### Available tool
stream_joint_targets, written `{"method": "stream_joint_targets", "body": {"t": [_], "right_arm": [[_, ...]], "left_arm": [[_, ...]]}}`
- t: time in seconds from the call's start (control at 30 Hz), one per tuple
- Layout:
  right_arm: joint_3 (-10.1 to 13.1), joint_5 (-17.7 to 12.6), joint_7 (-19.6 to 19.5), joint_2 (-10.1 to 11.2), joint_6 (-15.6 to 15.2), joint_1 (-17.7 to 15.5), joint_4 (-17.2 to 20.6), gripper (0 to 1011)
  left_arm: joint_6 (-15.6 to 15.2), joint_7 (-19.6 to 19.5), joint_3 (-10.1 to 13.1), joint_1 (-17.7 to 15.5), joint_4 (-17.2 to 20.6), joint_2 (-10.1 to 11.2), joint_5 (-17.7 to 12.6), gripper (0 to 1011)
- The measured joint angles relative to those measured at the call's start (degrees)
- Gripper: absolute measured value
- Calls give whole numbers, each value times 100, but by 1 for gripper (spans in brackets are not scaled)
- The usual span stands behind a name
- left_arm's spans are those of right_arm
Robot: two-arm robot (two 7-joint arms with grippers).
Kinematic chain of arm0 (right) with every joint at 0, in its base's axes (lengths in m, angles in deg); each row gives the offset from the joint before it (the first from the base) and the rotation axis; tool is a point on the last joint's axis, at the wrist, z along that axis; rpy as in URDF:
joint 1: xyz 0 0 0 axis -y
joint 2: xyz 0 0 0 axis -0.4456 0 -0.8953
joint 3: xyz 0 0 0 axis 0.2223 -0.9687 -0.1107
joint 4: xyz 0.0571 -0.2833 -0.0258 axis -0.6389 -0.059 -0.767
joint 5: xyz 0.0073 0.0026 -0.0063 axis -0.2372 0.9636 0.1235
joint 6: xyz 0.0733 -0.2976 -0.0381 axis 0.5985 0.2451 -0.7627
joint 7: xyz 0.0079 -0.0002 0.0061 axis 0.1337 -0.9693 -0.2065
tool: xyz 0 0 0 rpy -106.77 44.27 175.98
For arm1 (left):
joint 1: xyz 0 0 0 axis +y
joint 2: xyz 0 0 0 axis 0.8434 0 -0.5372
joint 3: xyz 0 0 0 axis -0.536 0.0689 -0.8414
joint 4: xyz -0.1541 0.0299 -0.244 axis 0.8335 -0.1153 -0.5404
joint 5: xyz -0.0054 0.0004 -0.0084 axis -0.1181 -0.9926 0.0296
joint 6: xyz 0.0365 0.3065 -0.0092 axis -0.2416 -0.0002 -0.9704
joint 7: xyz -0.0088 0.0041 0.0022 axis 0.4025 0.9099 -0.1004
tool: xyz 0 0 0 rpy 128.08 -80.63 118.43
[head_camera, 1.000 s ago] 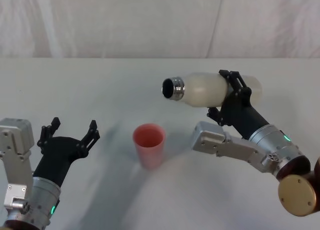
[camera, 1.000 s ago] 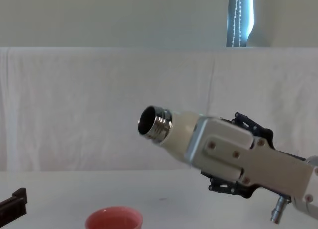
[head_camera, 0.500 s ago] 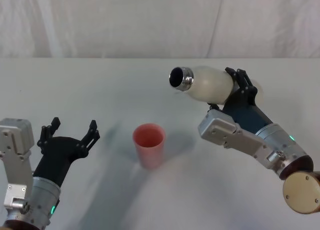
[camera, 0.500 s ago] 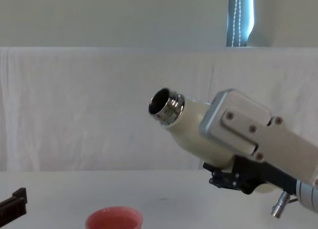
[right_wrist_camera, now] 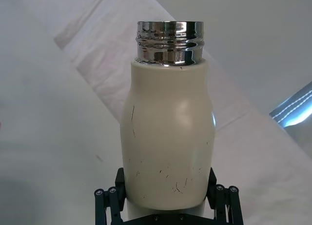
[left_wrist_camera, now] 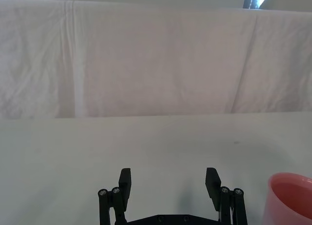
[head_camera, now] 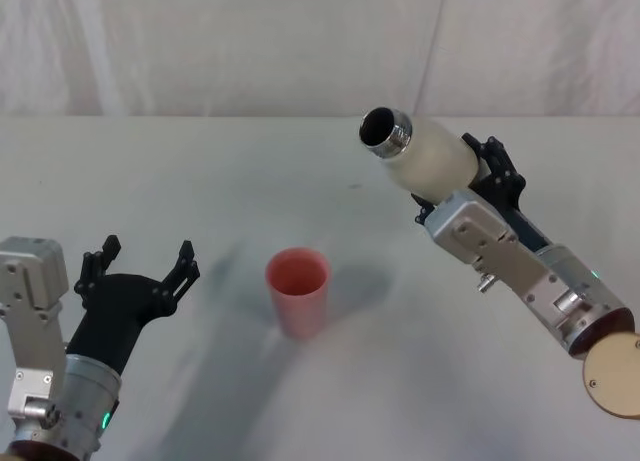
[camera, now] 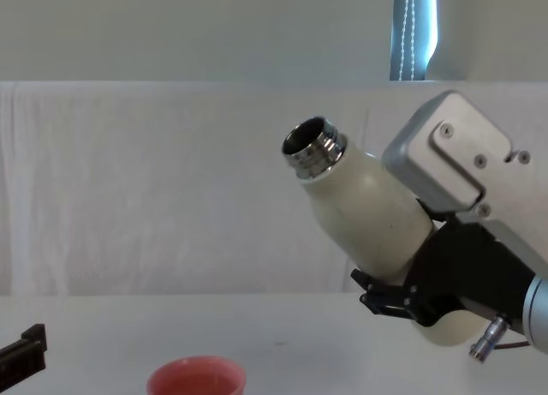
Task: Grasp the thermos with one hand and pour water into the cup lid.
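My right gripper is shut on the cream-white thermos, held in the air to the right of and above the pink cup lid. The thermos tilts with its open silver neck pointing up and to the left. In the right wrist view the thermos sits between the black fingers. The cup lid stands upright on the table, and its rim shows beside my left gripper. That left gripper rests open and empty left of the cup lid.
A white cloth hangs as a backdrop behind the table. Bare table surface lies around the cup lid on all sides.
The right arm has swung the thermos from nearly lying level to tilted neck-up, and raised it a little. The left arm has not moved.
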Motion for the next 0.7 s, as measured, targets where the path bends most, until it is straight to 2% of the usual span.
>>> {"method": "stream_joint_targets", "body": {"t": [0.17, 0.5, 0.7], "right_arm": [[86, -268, 125, -46, -30, -27, 29, 956], [331, -1153, 518, -170, -165, -73, 61, 956], [400, -1488, 613, -213, -235, -85, 65, 956]], "left_arm": [[0, 0, 0, 0, 0, 0, 0, 1001], [0, 0, 0, 0, 0, 0, 0, 1001], [0, 0, 0, 0, 0, 0, 0, 1001]]}}
